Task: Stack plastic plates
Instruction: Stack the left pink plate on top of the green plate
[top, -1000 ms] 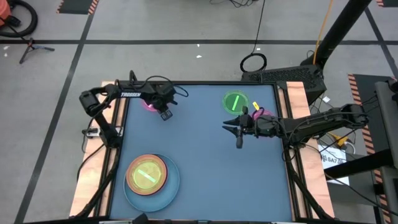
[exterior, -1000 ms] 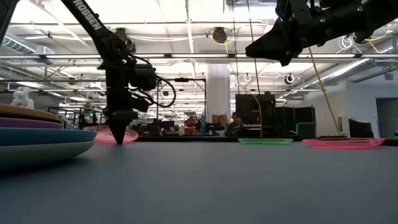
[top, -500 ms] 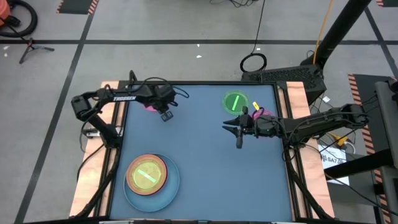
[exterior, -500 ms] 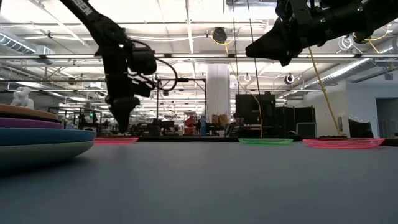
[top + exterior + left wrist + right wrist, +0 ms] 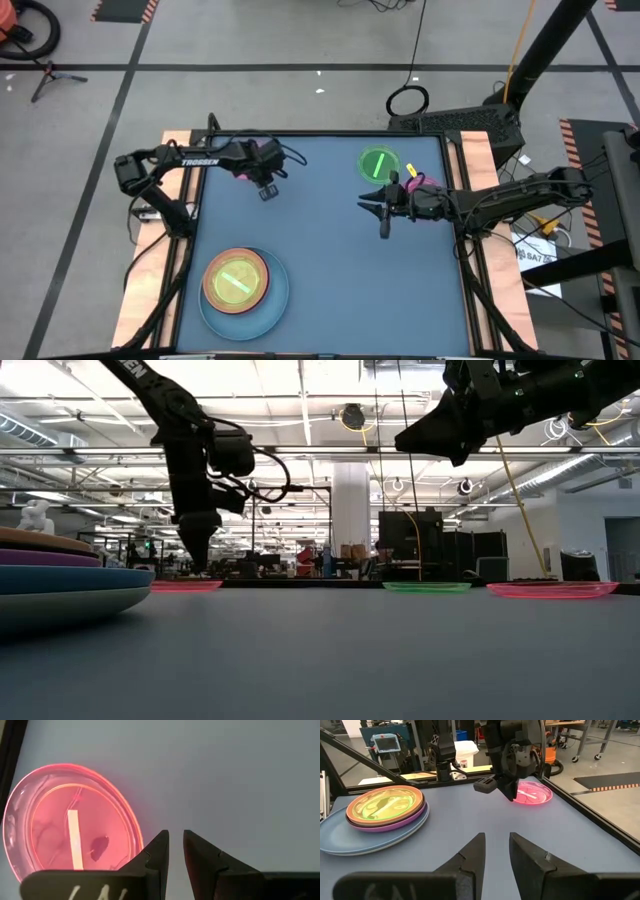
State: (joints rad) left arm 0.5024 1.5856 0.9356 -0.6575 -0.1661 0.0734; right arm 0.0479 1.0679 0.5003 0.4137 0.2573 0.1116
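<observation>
High view: left gripper [image 5: 267,192] hovers narrowly parted, empty, beside pink plate [image 5: 243,168]; right gripper [image 5: 383,228] likewise.

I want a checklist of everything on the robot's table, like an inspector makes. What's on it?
Surface: blue table top, flat, bare in the middle.
Job's things: stack of round plastic plates, green on orange, purple and a large light-blue one, at the near left corner; small translucent pink plate under the left arm; small green plate and another pink plate at the far right.
Clutter: nothing seen.
Grippers: left hand beside the pink plate's rim, fingers slightly apart, empty; right hand raised above the table, slightly apart, empty.
Cables: black loops on the left arm.
Surroundings: workshop floor, people far behind.
</observation>
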